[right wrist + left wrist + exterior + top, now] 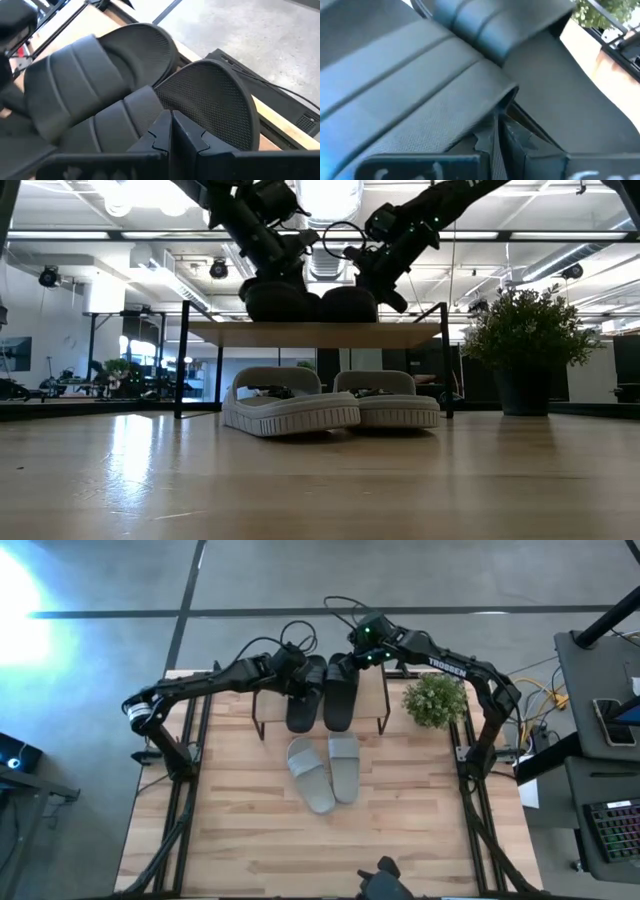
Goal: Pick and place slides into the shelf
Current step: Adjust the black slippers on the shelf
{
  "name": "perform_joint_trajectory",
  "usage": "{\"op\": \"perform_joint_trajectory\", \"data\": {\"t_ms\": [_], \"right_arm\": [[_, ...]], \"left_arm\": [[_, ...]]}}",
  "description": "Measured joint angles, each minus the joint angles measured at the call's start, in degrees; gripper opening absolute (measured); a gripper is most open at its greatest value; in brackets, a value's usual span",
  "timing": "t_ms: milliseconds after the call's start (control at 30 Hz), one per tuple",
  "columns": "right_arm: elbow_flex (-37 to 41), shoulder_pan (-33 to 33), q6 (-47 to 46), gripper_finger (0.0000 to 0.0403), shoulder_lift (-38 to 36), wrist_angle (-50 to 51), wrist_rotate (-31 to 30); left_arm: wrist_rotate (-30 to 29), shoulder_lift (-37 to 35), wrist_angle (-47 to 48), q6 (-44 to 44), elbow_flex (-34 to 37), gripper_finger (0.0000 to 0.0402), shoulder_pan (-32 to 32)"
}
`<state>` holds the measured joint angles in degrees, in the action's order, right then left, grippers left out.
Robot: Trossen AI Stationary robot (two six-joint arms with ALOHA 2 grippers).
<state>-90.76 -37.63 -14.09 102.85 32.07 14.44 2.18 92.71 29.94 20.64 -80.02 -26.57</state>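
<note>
Left gripper (297, 673): at the far end of the left black slide (301, 698) on the shelf top; fingers pressed together on that slide's strap, as its wrist view shows.
Right gripper (352, 662): at the far end of the right black slide (339, 696); fingers likewise closed on the strap, seen in the right wrist view.
Black slides: both on the shelf (372, 690), side by side and touching or nearly so, toes toward the table's far side.
Grey slides (324, 770): on the tabletop (250, 830), in front of the shelf and partly under it in the low view, not yet handled.
Risk, release: judged likely that a strap snags on a finger as the grippers let go, dragging a slide off the board's far edge.
Risk, crowding: both arms work close together; a careless retreat could knock the neighbouring slide or the other arm.
Risk, plant: the potted plant (434, 700) stands just beside the right arm's path.
Count: two black slides, two grey slides, one shelf, one plant, two grippers.
</note>
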Motion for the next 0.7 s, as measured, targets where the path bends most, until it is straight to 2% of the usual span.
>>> {"op": "perform_joint_trajectory", "data": {"t_ms": [133, 367, 567, 700], "right_arm": [[0.00, 0.16, 1.09, 0.0008, -0.07, 0.87, 1.12], [0.00, 0.20, 1.18, 0.0008, -0.16, 1.10, 1.08], [0.02, 0.18, 1.30, 0.0008, -1.07, 0.51, 0.40], [0.02, 0.20, 1.29, 0.0008, -3.20, -0.92, -2.28]], "left_arm": [[-2.29, 0.00, 0.04, -0.04, -0.49, 0.0010, -0.50], [-2.69, 0.00, -0.03, -0.22, -0.73, 0.0010, -1.52], [0.56, -0.12, -0.10, -0.12, -1.30, 0.0010, -0.68], [1.05, -1.62, -0.27, -0.13, -2.03, 0.0010, 1.06]]}}
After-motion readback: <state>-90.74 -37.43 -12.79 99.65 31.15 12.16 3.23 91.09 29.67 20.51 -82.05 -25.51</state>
